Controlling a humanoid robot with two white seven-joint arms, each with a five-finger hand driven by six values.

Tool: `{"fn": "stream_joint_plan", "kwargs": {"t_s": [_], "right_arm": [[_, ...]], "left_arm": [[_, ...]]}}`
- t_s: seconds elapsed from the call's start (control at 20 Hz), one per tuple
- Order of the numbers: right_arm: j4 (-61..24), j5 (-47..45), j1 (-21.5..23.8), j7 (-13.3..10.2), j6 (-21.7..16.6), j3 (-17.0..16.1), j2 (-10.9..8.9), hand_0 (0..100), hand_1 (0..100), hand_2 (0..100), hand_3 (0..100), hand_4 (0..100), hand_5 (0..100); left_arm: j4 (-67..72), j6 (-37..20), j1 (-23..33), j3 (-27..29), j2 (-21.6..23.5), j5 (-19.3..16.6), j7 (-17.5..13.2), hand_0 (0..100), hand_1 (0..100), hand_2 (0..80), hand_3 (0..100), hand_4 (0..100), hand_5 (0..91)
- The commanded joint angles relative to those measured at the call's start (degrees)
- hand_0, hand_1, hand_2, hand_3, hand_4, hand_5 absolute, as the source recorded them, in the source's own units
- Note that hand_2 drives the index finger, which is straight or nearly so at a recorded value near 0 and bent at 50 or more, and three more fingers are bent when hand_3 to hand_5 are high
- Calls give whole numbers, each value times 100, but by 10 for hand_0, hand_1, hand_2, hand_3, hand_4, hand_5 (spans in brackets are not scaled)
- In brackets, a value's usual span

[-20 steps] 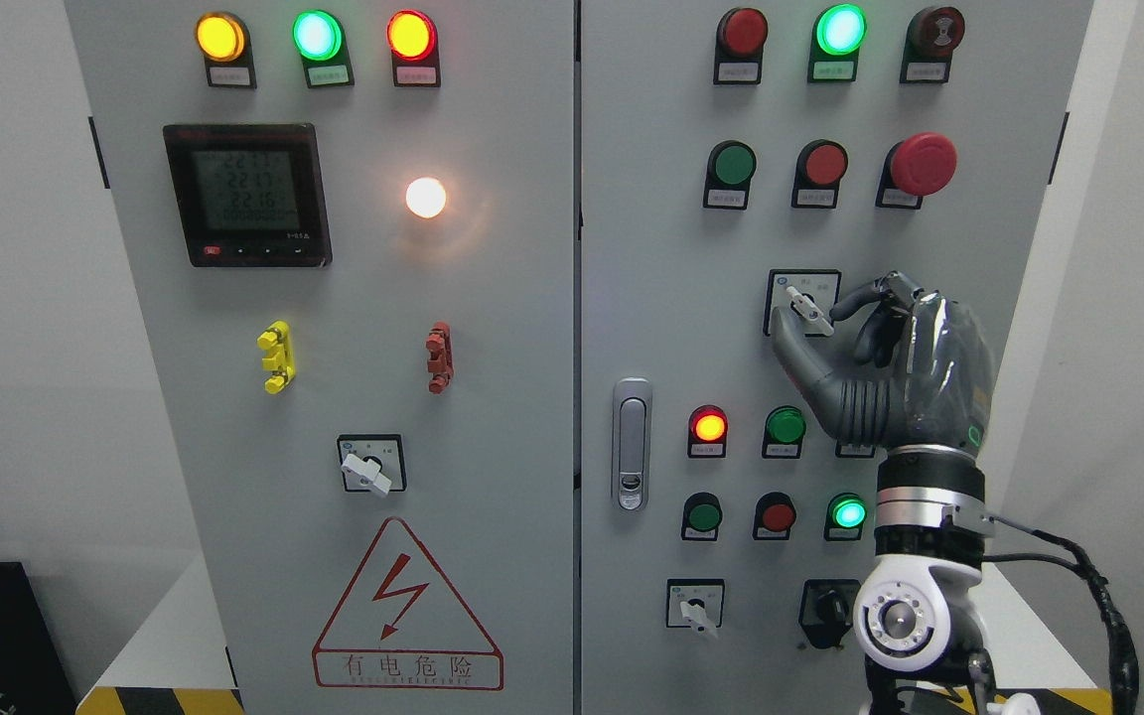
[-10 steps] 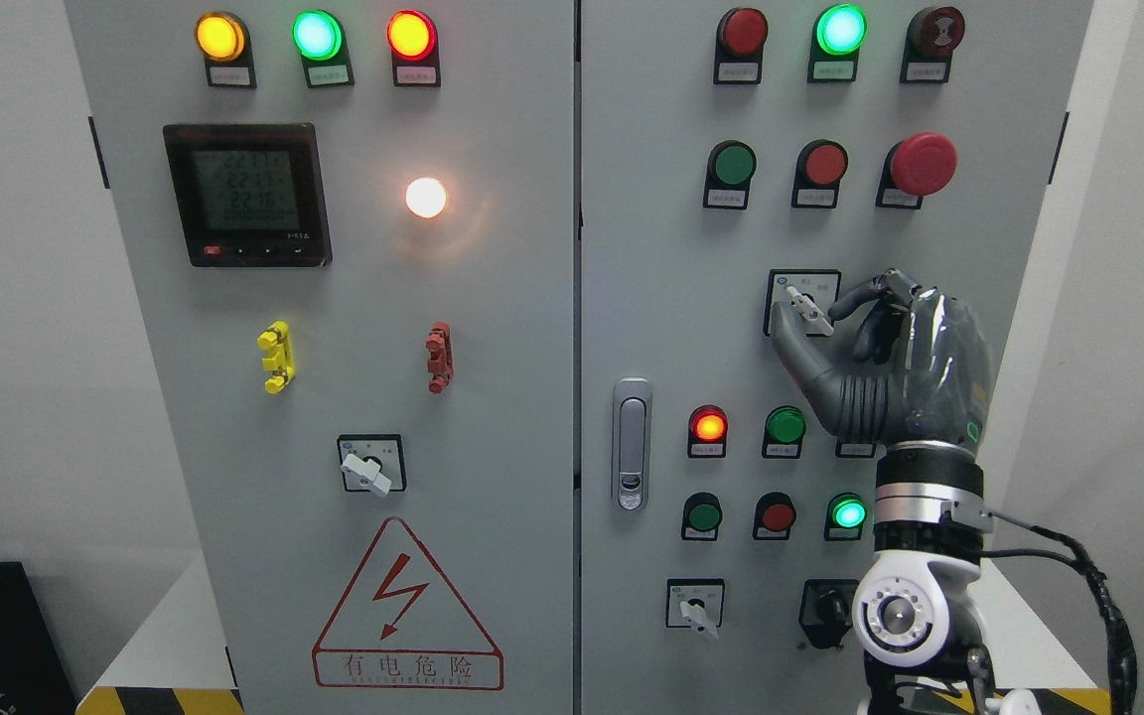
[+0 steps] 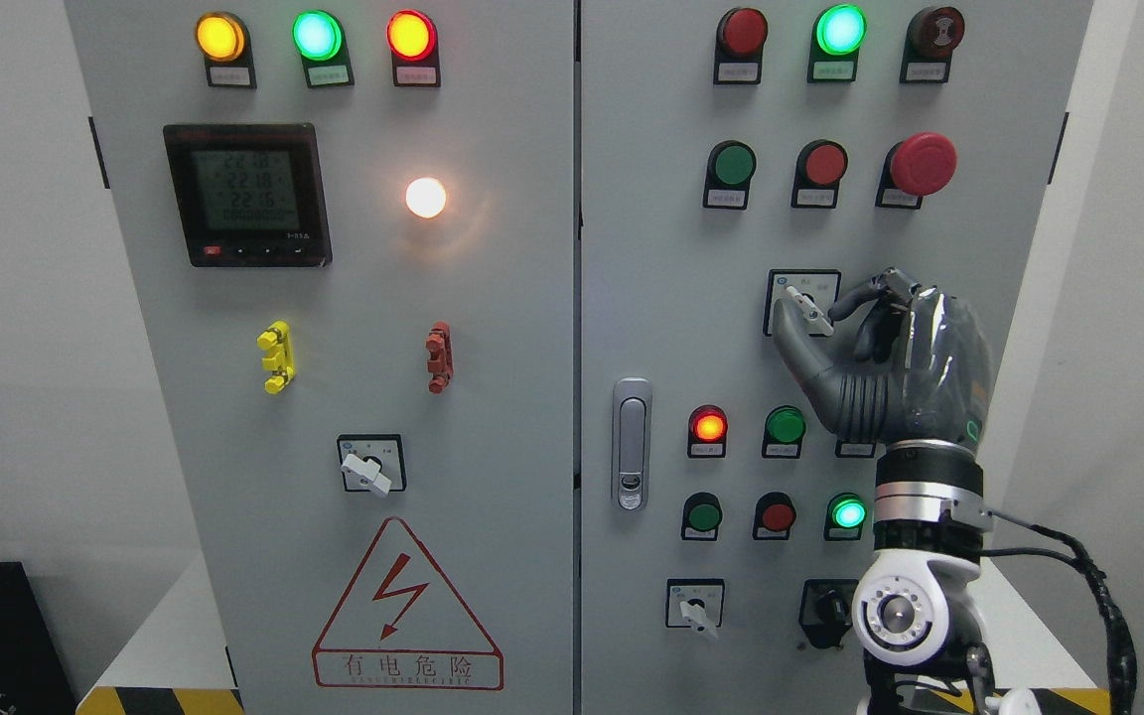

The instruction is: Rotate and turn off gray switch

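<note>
Glossy dark right hand [image 3: 880, 348] — thumb and fingers pinching small gray switch [image 3: 803, 310], smooth metal cabinet [image 3: 651, 298]

The right hand [image 3: 885, 348] is dark grey with ribbed, segmented fingers [image 3: 855, 296] and a glossy back — below it a silver-and-black banded wrist, a white round joint housing, and black cables looping alongside.

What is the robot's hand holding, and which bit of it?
The right hand pinches the gray switch by its small white lever, thumb below and finger above.
</note>
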Motion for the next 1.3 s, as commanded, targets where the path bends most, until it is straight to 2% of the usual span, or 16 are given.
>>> {"fn": "stream_joint_plan", "kwargs": {"t_s": [0.0, 0.3, 1.25], "right_arm": [[4, 1, 0, 3, 2, 158, 0, 200, 454, 653, 985, 1000, 1000], [4, 1, 0, 3, 2, 158, 0, 259, 453, 670, 992, 1000, 1000], [12, 0, -27, 3, 2, 202, 9, 351, 456, 699, 1000, 1000, 1000]], "left_arm": [[-150, 5, -53, 44, 0, 105, -4, 120, 389, 0, 0, 0, 0], [-150, -4, -53, 44, 0, 114, -4, 120, 389, 0, 0, 0, 0], [-150, -4, -53, 44, 0, 114, -4, 120, 389, 0, 0, 0, 0]]}}
